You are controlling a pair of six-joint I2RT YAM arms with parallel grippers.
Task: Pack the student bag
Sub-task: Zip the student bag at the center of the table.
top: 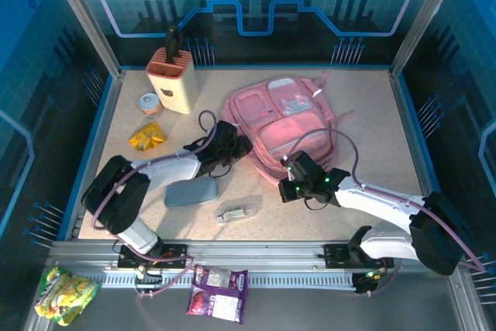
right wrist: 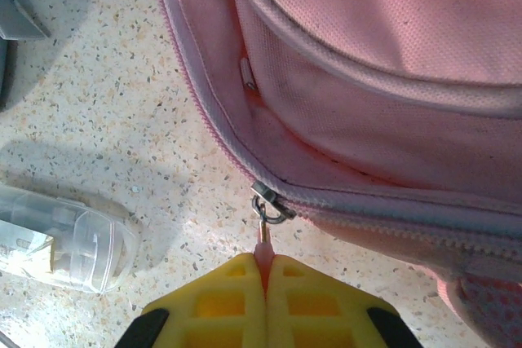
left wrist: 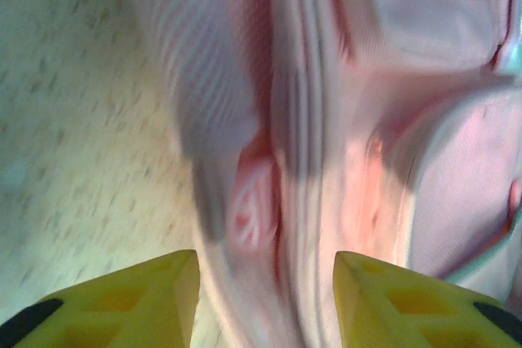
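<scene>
So the right jaws are pinching together on the thin pink zipper pull at the near edge of the pink woven-fabric bag, which is lying mid-surface, speckled like stone. The left jaws are hanging apart by its ribbed side, all blurry. A clear plastic case is getting cut off.

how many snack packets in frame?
3: yellow packet on the table, left; yellow-green packet off-table, near-left corner; purple packet in front of the rail. More may be hidden.

The tabletop is carrying the student bag, a grey pencil case, a yellow packet and a beige holder.
</scene>
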